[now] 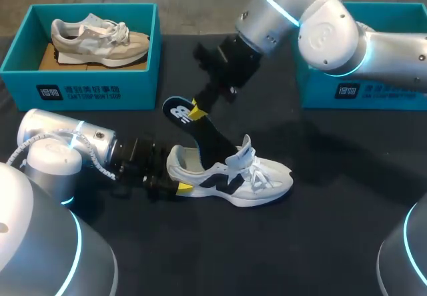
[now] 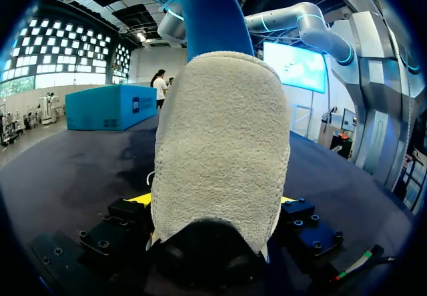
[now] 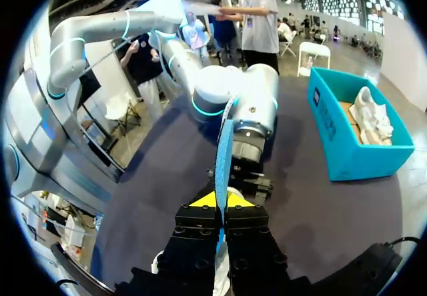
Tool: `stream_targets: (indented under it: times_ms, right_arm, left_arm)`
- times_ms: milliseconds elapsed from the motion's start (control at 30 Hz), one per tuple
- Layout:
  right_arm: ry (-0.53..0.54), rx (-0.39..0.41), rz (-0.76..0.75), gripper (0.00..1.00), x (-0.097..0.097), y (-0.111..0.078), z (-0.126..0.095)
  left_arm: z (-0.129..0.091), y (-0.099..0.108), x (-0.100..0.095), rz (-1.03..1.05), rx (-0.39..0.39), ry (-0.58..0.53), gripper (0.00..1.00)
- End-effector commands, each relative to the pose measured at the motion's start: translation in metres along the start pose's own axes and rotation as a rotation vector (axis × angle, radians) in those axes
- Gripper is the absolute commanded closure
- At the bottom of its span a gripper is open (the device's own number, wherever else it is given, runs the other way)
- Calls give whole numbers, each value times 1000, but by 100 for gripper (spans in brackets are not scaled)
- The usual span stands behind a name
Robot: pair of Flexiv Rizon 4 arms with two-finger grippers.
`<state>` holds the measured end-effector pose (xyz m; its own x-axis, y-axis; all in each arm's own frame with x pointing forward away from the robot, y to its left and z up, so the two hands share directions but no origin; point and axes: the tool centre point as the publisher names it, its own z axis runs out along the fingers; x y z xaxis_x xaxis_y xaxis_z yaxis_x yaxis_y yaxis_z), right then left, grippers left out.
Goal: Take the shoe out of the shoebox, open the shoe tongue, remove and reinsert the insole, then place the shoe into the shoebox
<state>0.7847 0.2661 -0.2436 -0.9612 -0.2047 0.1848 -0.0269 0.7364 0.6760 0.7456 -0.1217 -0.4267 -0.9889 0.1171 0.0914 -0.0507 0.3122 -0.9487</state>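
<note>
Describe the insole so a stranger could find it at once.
On the black table, look at the white and black sneaker in the middle. The dark blue insole rises slanted out of it, pinched by the right gripper; it alone is thin and flat.

table point(image 1: 347, 196): black, matte top | light: soft, faint sheen and shadows

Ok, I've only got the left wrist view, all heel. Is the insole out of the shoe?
Observer: Not fully. The right gripper is shut on the insole at its raised heel end; its front is inside the shoe.
Operator: Where does the toe point?
Observer: Toward the robot's right, sole flat on the table.
Operator: Other shoes around?
Observer: One beige shoe, in the box at the table's far left.
</note>
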Motion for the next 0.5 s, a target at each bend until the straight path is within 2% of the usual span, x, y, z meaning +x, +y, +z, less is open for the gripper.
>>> stream_targets:
  times_ms: [33, 333, 500]
  right_arm:
    - [-67, -10, -11, 100, 4, 6, -9]
    - [-160, -86, -43, 100, -2, 25, -34]
    - [-220, -105, -58, 100, -4, 46, -56]
  left_arm:
    - [1, 2, -1, 0, -1, -1, 100]
    - [1, 2, -1, 0, -1, -1, 100]
    - [1, 2, -1, 0, -1, -1, 100]
